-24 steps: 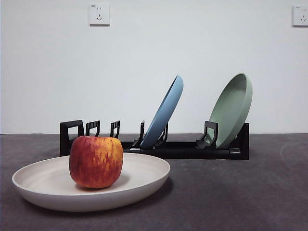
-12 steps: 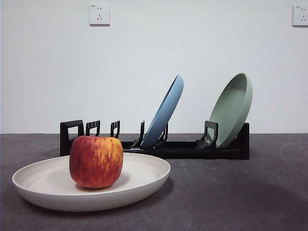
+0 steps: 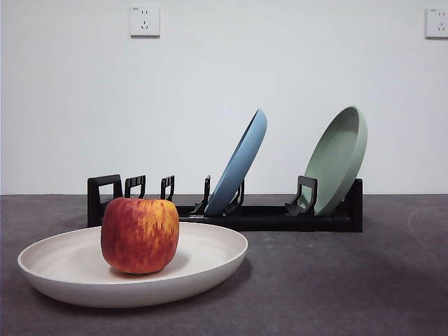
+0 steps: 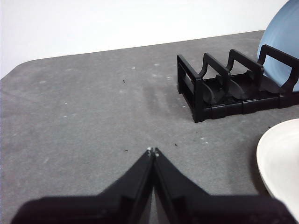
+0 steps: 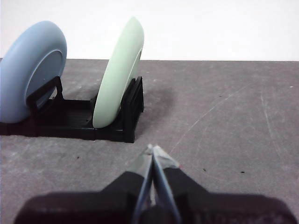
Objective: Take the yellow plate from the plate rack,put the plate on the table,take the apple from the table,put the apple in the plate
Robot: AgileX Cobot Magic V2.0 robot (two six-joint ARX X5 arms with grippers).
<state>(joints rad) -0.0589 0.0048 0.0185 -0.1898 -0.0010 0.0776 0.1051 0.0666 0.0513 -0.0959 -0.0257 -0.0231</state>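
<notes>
The red apple [image 3: 139, 234] sits upright in the yellow plate [image 3: 206, 262], which lies flat on the table [image 3: 336, 280] at the near left. Behind them stands the black plate rack [image 3: 266, 217], its left slots bare. In the left wrist view my left gripper [image 4: 153, 151] is shut and holds nothing, hovering over bare table short of the rack's boxy end [image 4: 205, 91], with the plate's rim [image 4: 280, 163] at one edge. My right gripper [image 5: 153, 150] is shut and holds nothing, back from the rack's other end [image 5: 117, 123]. Neither gripper shows in the front view.
A blue plate [image 3: 240, 163] and a sage-green plate [image 3: 339, 159] lean in the rack; they also appear as the blue plate [image 5: 30, 70] and green plate [image 5: 119, 74] in the right wrist view. A white wall with two sockets stands behind.
</notes>
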